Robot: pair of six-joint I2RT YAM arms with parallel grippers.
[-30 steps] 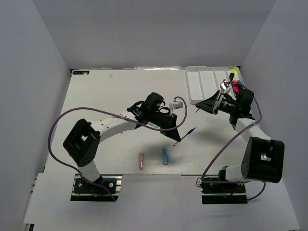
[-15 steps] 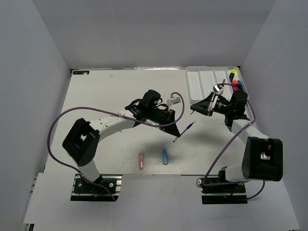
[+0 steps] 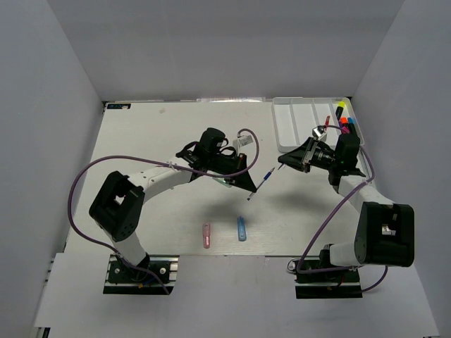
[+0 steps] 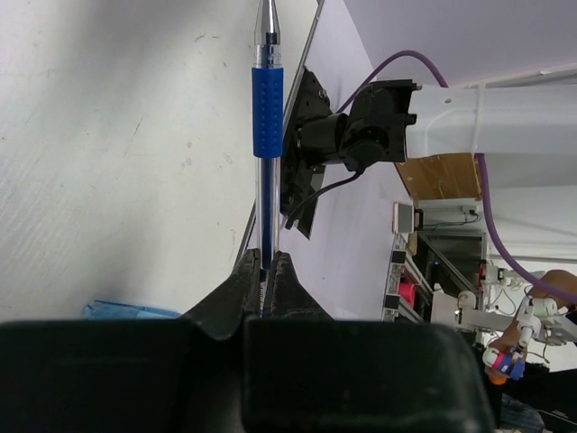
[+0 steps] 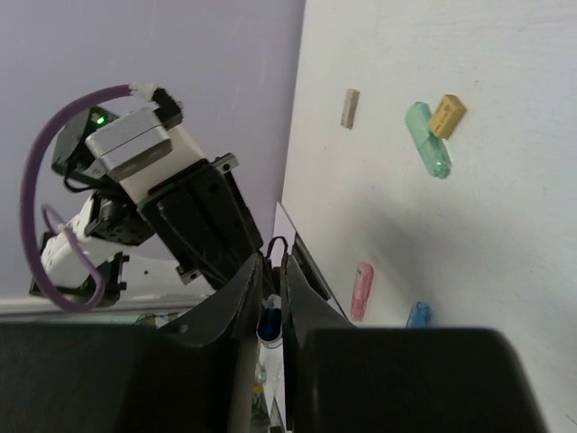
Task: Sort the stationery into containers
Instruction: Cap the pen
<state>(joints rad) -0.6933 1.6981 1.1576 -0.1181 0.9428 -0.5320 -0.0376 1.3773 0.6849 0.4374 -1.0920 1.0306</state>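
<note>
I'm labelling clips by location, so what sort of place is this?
Probably a robotics lab cell: white table boxed by grey panels, left arm and right arm bolted at its edge.

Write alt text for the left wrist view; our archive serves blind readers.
The left gripper is shut on a blue pen that points straight ahead over the white table. A pale blue capsule piece lies at lower left.

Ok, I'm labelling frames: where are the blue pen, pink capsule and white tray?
blue pen [image 4: 267, 113], left wrist view, its blue grip
pink capsule [image 3: 206, 235], top view, its middle
white tray [image 3: 287, 120], top view, bare compartment
</note>
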